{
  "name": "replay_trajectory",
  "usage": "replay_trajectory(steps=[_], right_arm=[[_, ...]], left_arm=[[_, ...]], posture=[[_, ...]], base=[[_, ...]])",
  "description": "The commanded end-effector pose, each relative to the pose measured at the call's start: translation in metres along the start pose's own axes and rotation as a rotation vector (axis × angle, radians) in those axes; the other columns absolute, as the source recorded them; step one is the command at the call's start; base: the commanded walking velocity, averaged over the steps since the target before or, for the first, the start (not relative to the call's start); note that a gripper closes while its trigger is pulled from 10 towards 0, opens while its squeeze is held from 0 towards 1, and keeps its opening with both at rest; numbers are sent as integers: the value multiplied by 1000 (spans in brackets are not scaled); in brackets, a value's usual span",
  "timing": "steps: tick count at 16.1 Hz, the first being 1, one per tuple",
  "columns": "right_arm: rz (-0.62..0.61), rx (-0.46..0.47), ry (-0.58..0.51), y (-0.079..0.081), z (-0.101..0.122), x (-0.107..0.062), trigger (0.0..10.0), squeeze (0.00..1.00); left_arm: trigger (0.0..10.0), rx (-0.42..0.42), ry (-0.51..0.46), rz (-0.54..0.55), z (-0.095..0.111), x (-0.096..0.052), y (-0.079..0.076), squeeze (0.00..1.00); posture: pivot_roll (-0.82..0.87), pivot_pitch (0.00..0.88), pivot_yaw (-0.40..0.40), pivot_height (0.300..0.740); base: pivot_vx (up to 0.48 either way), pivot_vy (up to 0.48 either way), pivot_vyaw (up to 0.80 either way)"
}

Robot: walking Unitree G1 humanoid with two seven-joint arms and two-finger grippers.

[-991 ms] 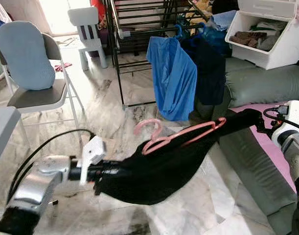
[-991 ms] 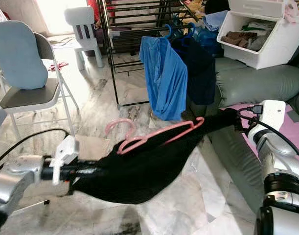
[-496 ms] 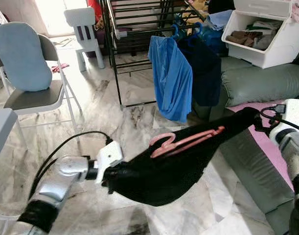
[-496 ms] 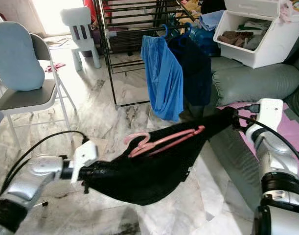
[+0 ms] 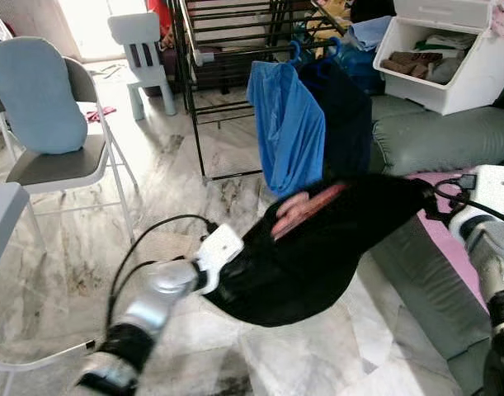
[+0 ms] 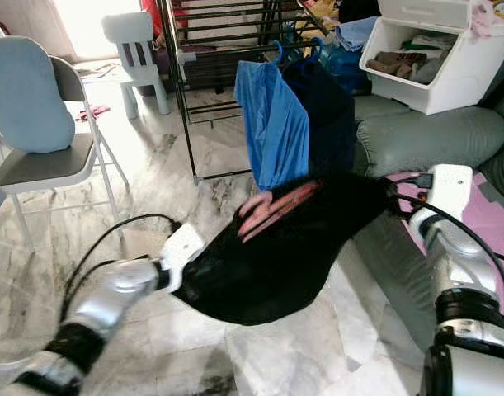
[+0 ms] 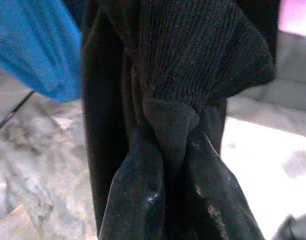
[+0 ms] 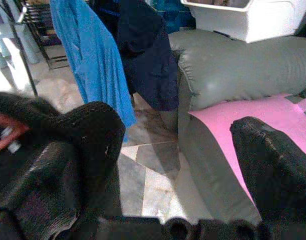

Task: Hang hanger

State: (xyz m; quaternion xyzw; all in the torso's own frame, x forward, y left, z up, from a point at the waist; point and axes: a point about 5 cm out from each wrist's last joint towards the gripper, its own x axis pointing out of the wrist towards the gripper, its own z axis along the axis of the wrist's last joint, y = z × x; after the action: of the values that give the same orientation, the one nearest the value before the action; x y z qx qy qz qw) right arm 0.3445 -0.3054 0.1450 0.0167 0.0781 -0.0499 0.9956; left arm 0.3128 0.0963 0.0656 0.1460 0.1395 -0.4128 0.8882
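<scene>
A pink hanger (image 5: 305, 208) lies tilted on top of a black garment (image 5: 317, 256) that is stretched between my two grippers, just in front of the blue shirt (image 5: 289, 124) on the black drying rack (image 5: 235, 49). My left gripper (image 7: 170, 145) is shut, pinching a fold of the black cloth at the garment's lower left end. At the garment's right end, my right gripper (image 8: 170, 125) is open. One finger (image 8: 87, 135) is wrapped in the knit cloth and the other finger (image 8: 273, 160) is bare.
A dark navy garment (image 5: 346, 115) hangs beside the blue shirt. A grey sofa (image 5: 441, 140) with a pink sheet (image 8: 253, 120) and a white bin (image 5: 449, 66) of clothes stands on the right. On the left are a folding chair (image 5: 54, 124) and a small white chair (image 5: 140, 49).
My left arm has swung forward and to the right, bunching the black garment and carrying the pink hanger toward the blue shirt. The right gripper has hardly moved.
</scene>
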Motion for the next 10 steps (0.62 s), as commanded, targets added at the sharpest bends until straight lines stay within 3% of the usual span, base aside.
replay_trajectory(steps=[1,3,6,7,9,10], right_arm=[[26,2,-67,8,15,3,10000,0],[88,36,-78,25,12,5,10000,0],[301,90,-52,61,1,-1,10000,0],[430,78,-15,75,-8,-10,10000,0],[591,42,64,86,-28,-29,10000,0],[615,15,74,87,-32,-34,10000,0]], left_arm=[[0,-33,-8,98,2,-1,11,0],[0,-74,-38,143,7,8,6,0],[0,-122,-70,205,15,18,5,0],[0,-142,-84,229,18,19,7,0],[0,-163,-100,255,22,20,10,0],[0,-161,-103,264,22,20,11,0]], posture=[[-130,0,-17,740],[-130,0,-17,740],[-130,0,-17,740],[-130,0,-17,740],[-136,0,-15,740],[-136,0,-15,740]], base=[[0,0,0],[0,0,0],[0,0,0],[0,0,0],[0,0,0],[0,0,0]])
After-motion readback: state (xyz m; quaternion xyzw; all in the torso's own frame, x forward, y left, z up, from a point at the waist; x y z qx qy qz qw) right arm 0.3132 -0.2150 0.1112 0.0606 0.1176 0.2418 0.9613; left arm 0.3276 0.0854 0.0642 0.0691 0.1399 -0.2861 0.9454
